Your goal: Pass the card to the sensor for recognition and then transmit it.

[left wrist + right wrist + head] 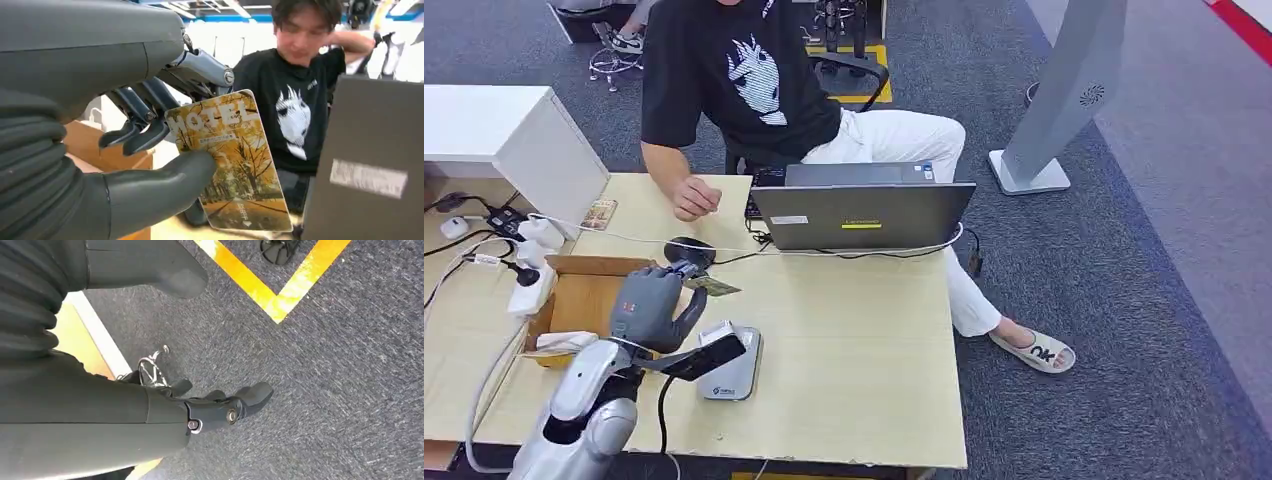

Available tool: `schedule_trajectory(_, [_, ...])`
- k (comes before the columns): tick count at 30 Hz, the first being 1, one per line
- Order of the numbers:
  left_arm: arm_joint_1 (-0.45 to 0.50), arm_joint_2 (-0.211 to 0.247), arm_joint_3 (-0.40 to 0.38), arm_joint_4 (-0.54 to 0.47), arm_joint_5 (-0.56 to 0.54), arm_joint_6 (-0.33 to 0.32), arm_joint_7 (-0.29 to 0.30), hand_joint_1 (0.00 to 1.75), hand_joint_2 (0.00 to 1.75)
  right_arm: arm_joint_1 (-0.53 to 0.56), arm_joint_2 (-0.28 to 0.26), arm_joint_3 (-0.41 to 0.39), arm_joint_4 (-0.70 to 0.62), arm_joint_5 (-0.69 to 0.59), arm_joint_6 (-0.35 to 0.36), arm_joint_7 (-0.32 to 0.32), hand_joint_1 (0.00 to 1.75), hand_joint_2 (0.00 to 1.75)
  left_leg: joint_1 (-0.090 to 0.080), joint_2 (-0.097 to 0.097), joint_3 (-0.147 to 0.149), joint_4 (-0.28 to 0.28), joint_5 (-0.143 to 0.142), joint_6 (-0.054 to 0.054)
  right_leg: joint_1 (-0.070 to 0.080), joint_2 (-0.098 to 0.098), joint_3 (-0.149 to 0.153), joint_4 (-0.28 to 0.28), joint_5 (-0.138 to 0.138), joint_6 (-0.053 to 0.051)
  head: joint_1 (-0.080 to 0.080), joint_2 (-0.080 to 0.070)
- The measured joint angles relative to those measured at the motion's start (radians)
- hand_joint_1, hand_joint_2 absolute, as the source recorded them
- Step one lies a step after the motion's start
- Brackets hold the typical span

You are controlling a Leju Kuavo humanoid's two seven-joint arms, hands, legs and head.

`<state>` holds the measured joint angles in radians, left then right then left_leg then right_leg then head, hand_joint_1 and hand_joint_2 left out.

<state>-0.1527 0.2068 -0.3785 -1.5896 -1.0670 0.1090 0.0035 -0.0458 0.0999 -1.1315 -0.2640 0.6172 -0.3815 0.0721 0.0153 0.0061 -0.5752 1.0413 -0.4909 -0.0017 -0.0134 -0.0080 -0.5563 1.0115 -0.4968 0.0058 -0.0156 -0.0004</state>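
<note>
The left hand [125, 150] pinches the card [232, 162]; it should lower it flat over the sensor [730, 368]. The right hand [220, 405] hangs released.

table [854, 340]: pale wood | on it: laptop [861, 213], sensor [732, 368], cardboard box [584, 300], power strips [532, 262]

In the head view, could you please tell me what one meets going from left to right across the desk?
White power strip → cardboard box → left hand holding the card → card sensor → laptop.
</note>
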Motion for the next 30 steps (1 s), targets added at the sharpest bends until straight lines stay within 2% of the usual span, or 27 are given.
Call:
schedule_trajectory(3, [0.004,0.032,-0.026,0.01,-0.008,-0.075,0.05,1.75,1.75,0.0,0.003,-0.008,0.001,0.008,-0.008,0.013,0.0,1.75,0.0,0.001,0.0,0.0,0.0,0.0,0.0,0.001,0.0,0.0,0.0,0.0,0.0,0.0])
schedule_trajectory(9, [0.009,0.068,-0.063,0.05,0.004,-0.078,0.051,1.75,1.75,0.0,0.008,-0.012,0.003,0.023,-0.008,0.018,0.0,1.75,0.0,0.0,0.0,0.0,0.0,0.0,0.0,0.0,0.0,0.0,0.0,0.0,0.0,0.0])
schedule_trajectory(18, [0.011,0.069,-0.099,0.134,0.022,-0.078,0.068,1.75,1.75,0.0,0.008,-0.013,0.005,0.045,-0.005,0.023,0.0,1.75,0.0,0.0,-0.001,0.0,0.0,0.0,0.0,0.0,-0.001,0.0,0.0,0.0,0.0,0.0])
schedule_trajectory(30, [0.008,0.069,-0.114,0.188,0.023,-0.075,0.069,1.75,1.75,0.0,0.008,-0.013,0.008,0.063,-0.006,0.03,0.0,1.75,0.0,0.0,0.0,0.0,0.0,0.0,0.0,0.0,0.0,0.0,0.0,0.0,0.0,0.0])
